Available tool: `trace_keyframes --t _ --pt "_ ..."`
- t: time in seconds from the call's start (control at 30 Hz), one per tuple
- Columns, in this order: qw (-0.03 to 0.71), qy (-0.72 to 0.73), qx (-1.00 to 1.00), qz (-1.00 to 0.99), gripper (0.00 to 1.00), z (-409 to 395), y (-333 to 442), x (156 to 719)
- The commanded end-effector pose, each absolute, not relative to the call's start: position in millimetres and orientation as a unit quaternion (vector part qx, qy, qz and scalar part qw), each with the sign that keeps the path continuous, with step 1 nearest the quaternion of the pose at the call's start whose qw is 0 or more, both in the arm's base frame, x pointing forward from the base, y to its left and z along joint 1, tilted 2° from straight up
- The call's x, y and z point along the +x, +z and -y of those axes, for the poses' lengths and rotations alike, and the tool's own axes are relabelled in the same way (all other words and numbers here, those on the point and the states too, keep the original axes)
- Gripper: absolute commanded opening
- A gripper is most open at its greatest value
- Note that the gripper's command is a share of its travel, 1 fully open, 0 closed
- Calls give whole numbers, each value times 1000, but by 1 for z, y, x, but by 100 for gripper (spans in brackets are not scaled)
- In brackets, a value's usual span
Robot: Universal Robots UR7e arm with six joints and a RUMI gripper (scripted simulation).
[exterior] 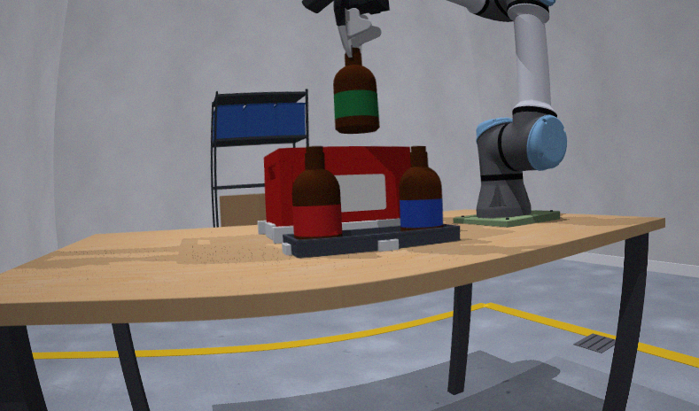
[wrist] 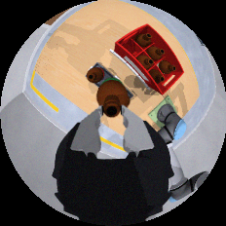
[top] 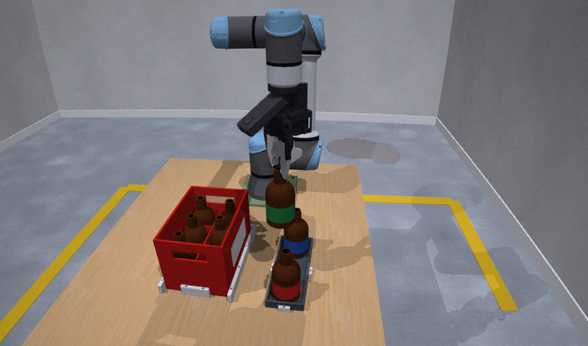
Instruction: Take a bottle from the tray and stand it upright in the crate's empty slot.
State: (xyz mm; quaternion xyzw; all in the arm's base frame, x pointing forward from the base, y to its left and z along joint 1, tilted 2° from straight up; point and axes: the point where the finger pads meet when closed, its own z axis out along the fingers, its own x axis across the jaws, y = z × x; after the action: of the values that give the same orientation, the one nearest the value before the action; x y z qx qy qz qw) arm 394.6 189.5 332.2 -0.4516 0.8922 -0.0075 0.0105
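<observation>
Probably smooth and rigid, this green-labelled bottle [top: 279, 201] [exterior: 356, 102] [wrist: 112, 94] suits my fingers [top: 281, 165] [exterior: 351, 53] clamped on its 1 narrow neck.

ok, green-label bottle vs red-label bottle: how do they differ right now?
The green-label bottle has a green band; the red-label bottle has a red one.
The green-label bottle hangs in the air, its neck held by the gripper; the red-label bottle stands in the tray, free of the gripper.
Both are brown, round-shouldered and roughly upright.
</observation>
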Motion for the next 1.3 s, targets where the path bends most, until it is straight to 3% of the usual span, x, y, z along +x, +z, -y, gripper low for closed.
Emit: trace_keyframes --t 0.0,1.27 --pt "14 -8 -451 -892 0 -181 335 400" --pt "14 -8 -451 -892 0 -115 337 434"
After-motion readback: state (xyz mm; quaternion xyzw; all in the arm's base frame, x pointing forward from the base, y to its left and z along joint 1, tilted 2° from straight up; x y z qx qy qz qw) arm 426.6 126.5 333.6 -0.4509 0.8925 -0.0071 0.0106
